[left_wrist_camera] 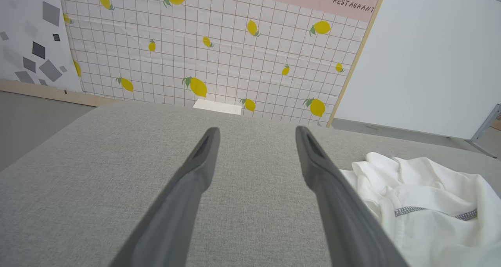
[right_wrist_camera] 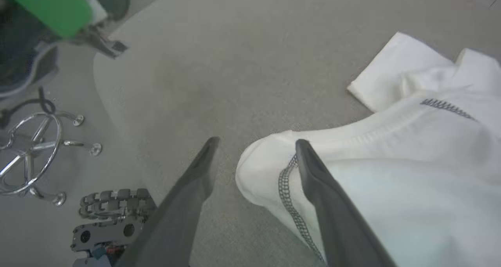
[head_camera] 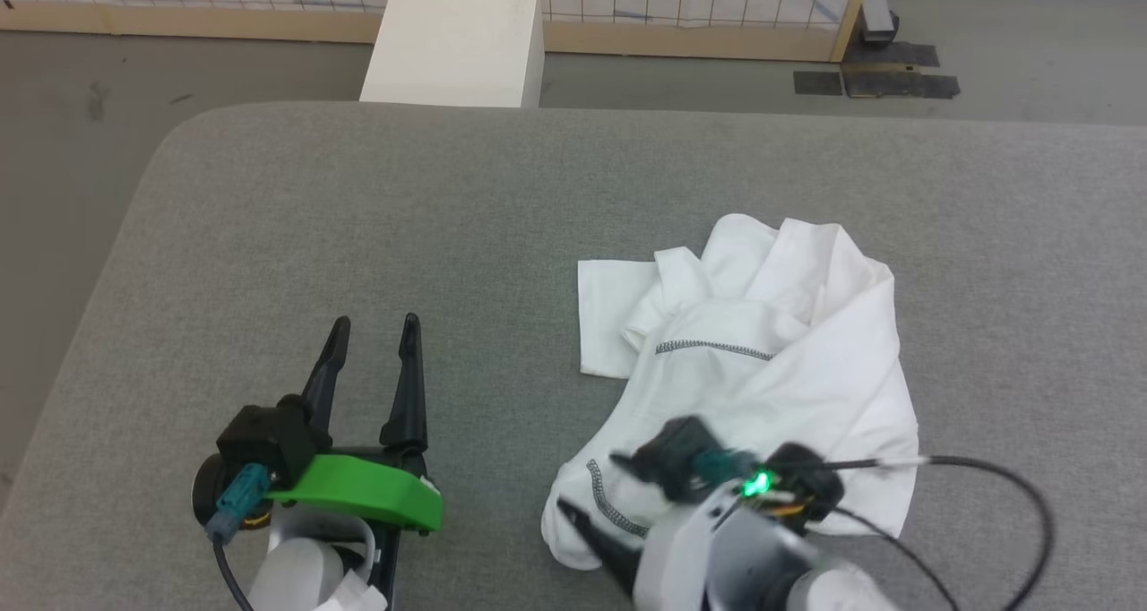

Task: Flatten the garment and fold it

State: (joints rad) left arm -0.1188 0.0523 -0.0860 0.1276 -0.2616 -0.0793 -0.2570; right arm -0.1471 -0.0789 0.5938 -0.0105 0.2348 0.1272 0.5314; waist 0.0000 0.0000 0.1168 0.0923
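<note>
One crumpled garment (seemingly unheld)

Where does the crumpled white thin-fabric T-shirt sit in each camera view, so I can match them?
Head view: the white T-shirt lies crumpled right of centre on the grey padded table.
Left wrist view: in the lower right corner.
Right wrist view: across the right half, its rounded corner between the right gripper's open fingers.
Shared landmark: the short dark-grey stitching line on the shirt.

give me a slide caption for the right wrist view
Open right hand over a stitched edge of the crumpled white T-shirt
</note>
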